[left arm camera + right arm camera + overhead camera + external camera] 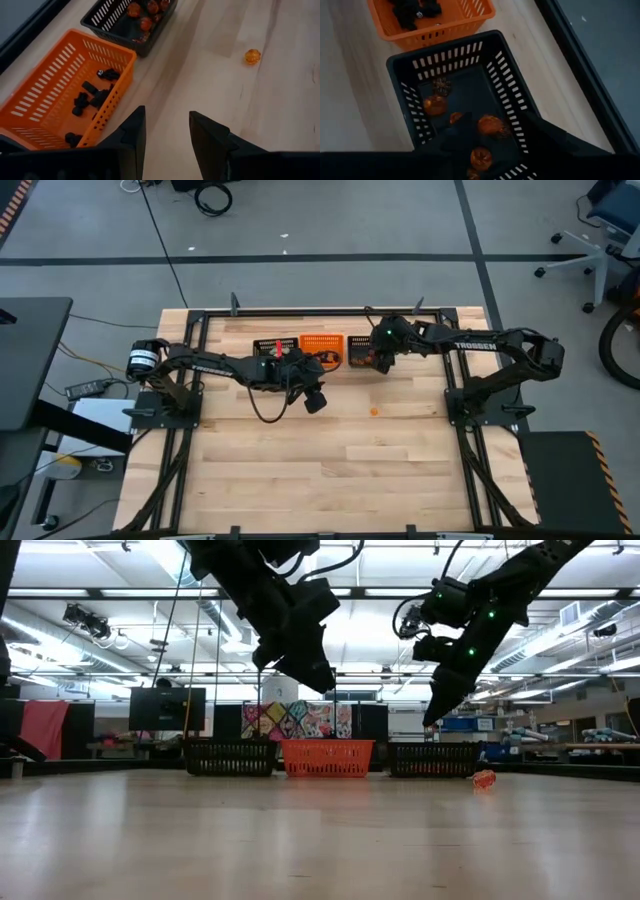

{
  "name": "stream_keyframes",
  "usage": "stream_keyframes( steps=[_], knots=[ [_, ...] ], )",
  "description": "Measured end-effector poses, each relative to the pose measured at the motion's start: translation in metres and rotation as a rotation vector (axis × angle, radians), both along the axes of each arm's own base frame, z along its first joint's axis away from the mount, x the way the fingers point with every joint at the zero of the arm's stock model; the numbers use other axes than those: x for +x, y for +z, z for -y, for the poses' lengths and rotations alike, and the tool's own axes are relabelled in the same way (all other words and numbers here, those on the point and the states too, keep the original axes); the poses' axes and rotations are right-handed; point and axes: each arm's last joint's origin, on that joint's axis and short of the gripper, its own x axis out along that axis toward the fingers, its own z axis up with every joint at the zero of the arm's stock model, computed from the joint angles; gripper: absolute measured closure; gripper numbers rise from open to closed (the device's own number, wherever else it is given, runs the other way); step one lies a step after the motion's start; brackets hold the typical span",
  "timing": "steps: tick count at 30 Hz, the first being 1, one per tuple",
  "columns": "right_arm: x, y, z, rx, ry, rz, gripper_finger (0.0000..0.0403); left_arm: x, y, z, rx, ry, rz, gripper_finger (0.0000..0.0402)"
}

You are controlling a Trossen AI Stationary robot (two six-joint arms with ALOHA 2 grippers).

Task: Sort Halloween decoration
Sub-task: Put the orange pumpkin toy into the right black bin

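Right gripper (490,142), jaws apart and empty, is held over the right black basket (517,100) of orange trinkets (489,124). One orange trinket (375,411), stranded nearer, could be overlooked.

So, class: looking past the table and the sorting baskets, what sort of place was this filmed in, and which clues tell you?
Probably a robotics lab or workshop. The low view shows an open hall with ceiling strip lights, a monitor and cluttered benches behind the table; from above, an office chair stands on a bare floor.
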Motion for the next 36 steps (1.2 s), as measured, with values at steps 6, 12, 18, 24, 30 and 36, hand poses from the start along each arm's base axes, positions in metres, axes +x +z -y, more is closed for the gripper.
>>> stream_keyframes(
  steps=[6, 12, 18, 24, 30, 36],
  knots=[
    [0.007, 0.009, -0.013, 0.128, 0.061, 0.012, 0.0208, 0.001, 0.002, -0.003, 0.025, -0.017, 0.012, 0.0276],
    [0.016, 0.008, -0.045, 0.256, 0.249, 0.000, 0.0208, 0.001, 0.002, -0.005, 0.027, -0.014, 0.013, 0.0276],
    [0.018, -0.002, -0.077, 0.289, 0.379, -0.049, 0.0208, 0.002, 0.002, -0.001, -0.013, 0.015, 0.033, 0.0276],
    [0.012, -0.024, -0.103, 0.321, 0.434, -0.074, 0.0207, 0.002, 0.000, 0.001, -0.022, 0.017, 0.034, 0.0276],
    [0.011, -0.036, -0.115, 0.337, 0.436, -0.012, 0.0191, 0.002, 0.001, 0.001, -0.042, 0.037, 0.044, 0.0276],
    [0.003, -0.049, -0.119, 0.310, 0.420, -0.039, 0.0159, 0.002, 0.000, 0.005, -0.052, 0.035, 0.046, 0.0276]
  ],
)
